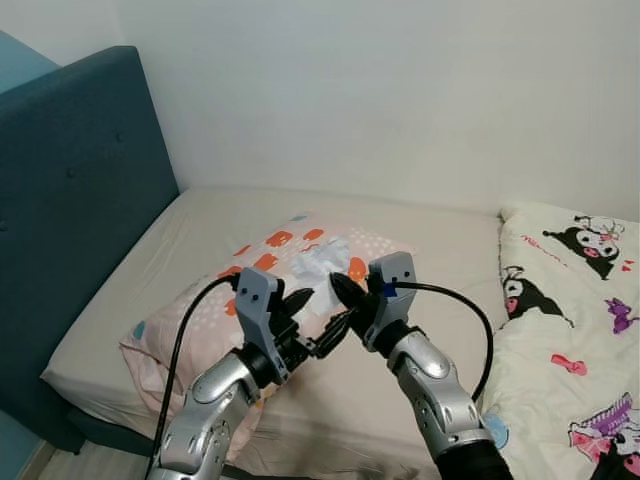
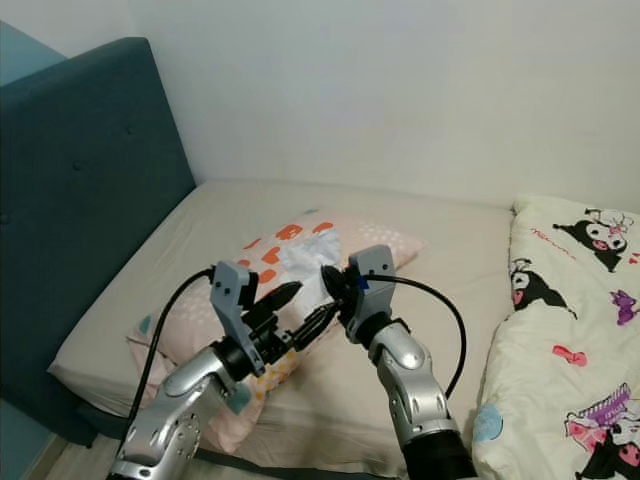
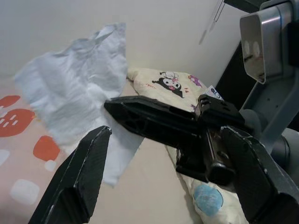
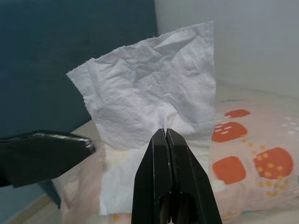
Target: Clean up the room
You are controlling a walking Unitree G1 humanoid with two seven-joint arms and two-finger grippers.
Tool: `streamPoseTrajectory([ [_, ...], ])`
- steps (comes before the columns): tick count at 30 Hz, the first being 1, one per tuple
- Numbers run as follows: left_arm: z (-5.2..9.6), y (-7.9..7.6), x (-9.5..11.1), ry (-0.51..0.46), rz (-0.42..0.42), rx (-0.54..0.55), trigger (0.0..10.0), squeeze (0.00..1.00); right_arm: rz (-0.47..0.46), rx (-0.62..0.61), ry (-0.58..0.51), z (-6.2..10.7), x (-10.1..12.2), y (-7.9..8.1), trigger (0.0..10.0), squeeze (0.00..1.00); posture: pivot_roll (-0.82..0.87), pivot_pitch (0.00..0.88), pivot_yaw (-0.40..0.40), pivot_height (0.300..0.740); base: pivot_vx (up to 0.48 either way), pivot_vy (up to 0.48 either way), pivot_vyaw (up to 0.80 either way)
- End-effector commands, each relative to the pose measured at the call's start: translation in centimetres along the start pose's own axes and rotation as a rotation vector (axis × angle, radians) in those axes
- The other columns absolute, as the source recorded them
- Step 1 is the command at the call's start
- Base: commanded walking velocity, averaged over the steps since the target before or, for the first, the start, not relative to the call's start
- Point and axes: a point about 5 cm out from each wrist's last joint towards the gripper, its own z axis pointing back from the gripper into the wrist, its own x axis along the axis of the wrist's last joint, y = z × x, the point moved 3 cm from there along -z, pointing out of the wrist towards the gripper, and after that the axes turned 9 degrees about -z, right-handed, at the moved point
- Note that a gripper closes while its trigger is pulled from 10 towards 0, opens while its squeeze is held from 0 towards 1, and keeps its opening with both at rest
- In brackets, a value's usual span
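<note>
A crumpled white tissue (image 4: 149, 98) hangs in the air above a pink pillow (image 1: 205, 315) with orange blotches and white dots. My right gripper (image 4: 166, 134) is shut on the tissue near the middle, and the sheet spreads above and below its tips. In the head views the tissue (image 1: 322, 262) shows just beyond both grippers. My left gripper (image 1: 320, 318) is open, right beside the right gripper (image 1: 336, 284). In the left wrist view the right gripper's shut fingers (image 3: 154, 119) reach in between my left fingers (image 3: 84, 172).
The pillow lies on a beige mattress (image 1: 430, 240) against a white wall. A teal padded headboard (image 1: 70, 180) stands on the left. A cream blanket with cartoon prints (image 1: 570, 330) covers the bed's right side. Black cables loop from both wrists.
</note>
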Motion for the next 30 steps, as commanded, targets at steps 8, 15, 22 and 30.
streamPoseTrajectory([
  [8,0.7,2.2,-0.2,-0.006,0.021,0.126,10.0,1.0,0.004,0.101,0.043,0.2,-0.6,1.6,10.0,0.0,0.0,0.064,-0.049,0.74,0.0,0.0,0.0],
  [15,0.8,2.3,0.8,-0.058,0.063,0.106,10.0,1.0,0.038,0.023,0.051,0.6,-0.9,0.2,10.0,0.0,-0.01,0.066,-0.053,0.74,0.0,0.0,0.0],
  [22,0.0,0.7,1.4,-0.08,0.087,0.018,10.0,0.91,0.061,-0.023,0.082,0.8,-1.4,-0.6,10.0,0.0,-0.01,0.065,-0.05,0.74,0.0,0.0,0.0],
  [30,0.4,1.6,1.7,-0.085,0.076,0.036,10.0,0.95,0.049,-0.199,0.021,1.2,0.0,-3.6,10.0,0.0,-0.01,0.064,-0.045,0.74,0.0,0.0,0.0],
])
